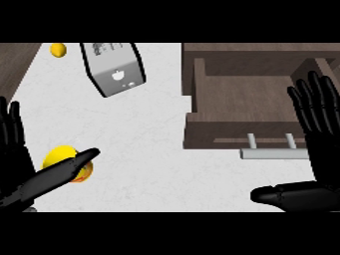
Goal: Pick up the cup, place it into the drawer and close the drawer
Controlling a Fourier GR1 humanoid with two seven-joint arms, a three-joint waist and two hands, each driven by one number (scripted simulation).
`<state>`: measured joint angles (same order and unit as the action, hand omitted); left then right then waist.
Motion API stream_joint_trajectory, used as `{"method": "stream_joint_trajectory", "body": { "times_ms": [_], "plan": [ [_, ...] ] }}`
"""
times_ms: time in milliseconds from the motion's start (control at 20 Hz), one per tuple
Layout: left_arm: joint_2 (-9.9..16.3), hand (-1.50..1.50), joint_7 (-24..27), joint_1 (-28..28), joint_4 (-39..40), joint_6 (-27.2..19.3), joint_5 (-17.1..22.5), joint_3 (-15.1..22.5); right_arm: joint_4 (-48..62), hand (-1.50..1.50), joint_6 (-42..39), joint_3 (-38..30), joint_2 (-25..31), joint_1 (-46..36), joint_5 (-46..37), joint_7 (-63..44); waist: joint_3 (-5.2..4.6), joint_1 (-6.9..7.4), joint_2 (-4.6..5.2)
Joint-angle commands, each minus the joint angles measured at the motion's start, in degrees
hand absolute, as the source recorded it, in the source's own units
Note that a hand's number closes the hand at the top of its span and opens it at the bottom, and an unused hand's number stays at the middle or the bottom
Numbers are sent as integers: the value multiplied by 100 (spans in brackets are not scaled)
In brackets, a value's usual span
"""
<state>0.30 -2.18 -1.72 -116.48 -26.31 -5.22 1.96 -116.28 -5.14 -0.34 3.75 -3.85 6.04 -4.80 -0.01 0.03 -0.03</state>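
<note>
**Cup low on the left by my left thumb; drawer open on the right**

Nearest me, my left hand (pixel 3 149) comes in at the lower left edge; fingers straight and upright, spread apart, thumb stretched out to the right; nothing is clasped in it. The thumb lies across the lower part of the yellow cup (pixel 64 160), which sits on the white counter (pixel 158 149) just right of the palm; I see the thumb overlapping the cup, though whether it actually presses on it I cannot tell; a patch of orange shows at the cup's lower right.

My right hand (pixel 327 144) rises from the lower right; fingers straight, slightly fanned, thumb pointing left along the bottom; it holds nothing; it overlaps the right end of the drawer's front.

Further out, the brown drawer (pixel 239 94) stands pulled out, its inside bare; its silver bar handle (pixel 271 153) juts toward me on two posts.

Farther still, a grey carton (pixel 115 67) lies tilted on the counter, well apart from the cup; beyond it, a small yellow object (pixel 58 49) sits near the far left edge.
</note>
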Motion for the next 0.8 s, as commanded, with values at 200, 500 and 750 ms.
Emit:
{"method": "stream_joint_trajectory", "body": {
  "times_ms": [200,500,750],
  "plan": [
    [-29,-150,375,-728,-66,-571,102,526,-230,-150,-20,-134,40,-20,126,-113,1,9,-4],
    [56,-150,550,-643,539,50,647,-412,-88,-150,-52,-206,90,-87,71,-61,0,7,1],
    [-29,-150,1062,-1139,849,-273,686,12,385,-150,123,123,-138,-379,-319,179,0,24,2]
  ]
}}
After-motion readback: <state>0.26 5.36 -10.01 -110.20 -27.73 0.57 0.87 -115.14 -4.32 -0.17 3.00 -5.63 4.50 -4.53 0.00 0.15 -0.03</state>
